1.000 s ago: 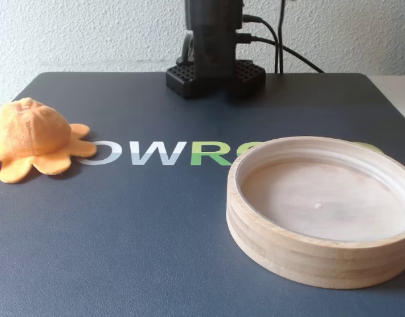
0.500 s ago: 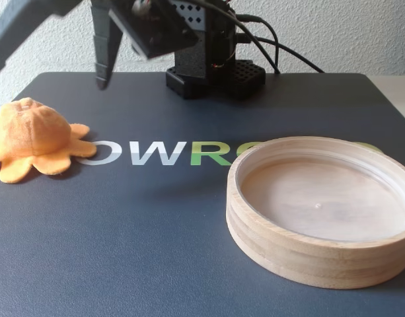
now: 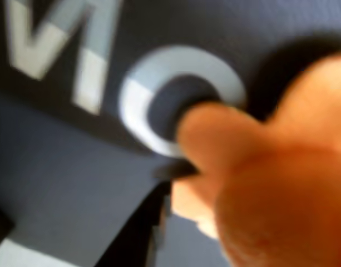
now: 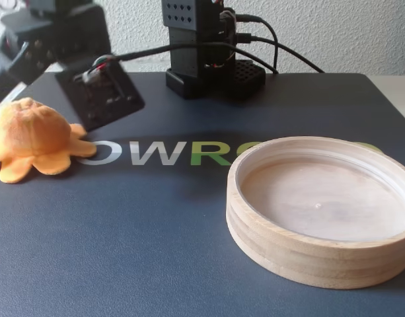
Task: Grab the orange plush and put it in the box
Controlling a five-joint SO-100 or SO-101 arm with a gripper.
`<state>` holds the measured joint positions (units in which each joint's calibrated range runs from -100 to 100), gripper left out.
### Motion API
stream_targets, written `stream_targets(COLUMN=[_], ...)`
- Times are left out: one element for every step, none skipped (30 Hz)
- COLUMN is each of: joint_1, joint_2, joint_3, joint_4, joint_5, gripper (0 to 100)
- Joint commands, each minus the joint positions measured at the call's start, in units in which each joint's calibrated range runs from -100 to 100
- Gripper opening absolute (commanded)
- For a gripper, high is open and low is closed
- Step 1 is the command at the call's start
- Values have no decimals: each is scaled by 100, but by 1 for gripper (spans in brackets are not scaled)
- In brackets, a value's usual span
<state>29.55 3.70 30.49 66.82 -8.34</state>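
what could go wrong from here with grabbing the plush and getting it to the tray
1. The orange plush sits at the far left edge of the fixed view, and the gripper's fingers can't be made out in either view, so a bad grasp may go unnoticed.
2. It is soft, with flat flaps; a pinch on one flap could slip.
3. The box has a thick raised rim that a low carry might clip.

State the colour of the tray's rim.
Light natural wood, in stacked layers; the box shows it best in the fixed view.
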Motion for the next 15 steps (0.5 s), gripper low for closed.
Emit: stream_targets(joint_1=[82, 74, 67, 60, 37, -38, -90, -120, -127, -142, -157, -187, -374, -456, -538], joint_2=[60, 52, 26, -7, -58, -75, -75, -83, -117, -142, -142, -142, -168, -227, -345], joint_3=[-247, -247, -247, -266, -347, -501, -547, -547, -529, -465, -492, -510, -556, -583, -637], joint_4=[-275, -327, -345, -371, -354, -301, -301, -336, -319, -310, -310, -319, -301, -275, -171], joint_5=[-82, -82, -45, -34, -29, 2, 76, 155, 202, 265, 280, 280, 286, 286, 286], gripper=[51, 47, 41, 34, 27, 13, 6, 0, 1, 3, 1, 1, 1, 1, 1])
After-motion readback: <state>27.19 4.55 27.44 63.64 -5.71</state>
